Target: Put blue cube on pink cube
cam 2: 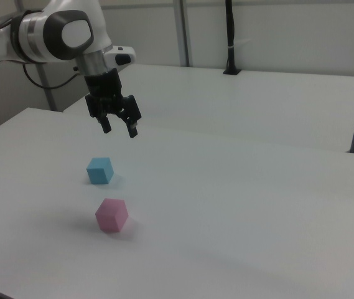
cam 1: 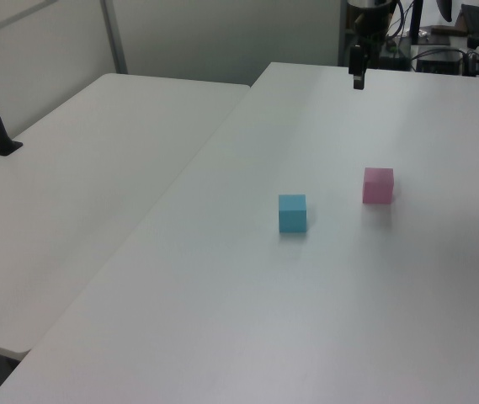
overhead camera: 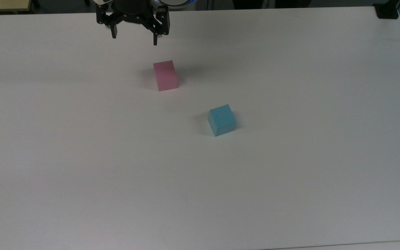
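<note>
Top view: the gripper hangs with fingers spread wide, empty, above the table's far edge. Just below it in this view the pink cube sits flat; the blue cube rests apart, lower right, corner turned toward the camera. Both faces plain, unlettered.

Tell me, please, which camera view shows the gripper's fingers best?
The right view: the gripper hangs open above the table with both fingers seen apart. The top view shows it spread at the far edge. The left view shows it side-on, fingers overlapping.
</note>
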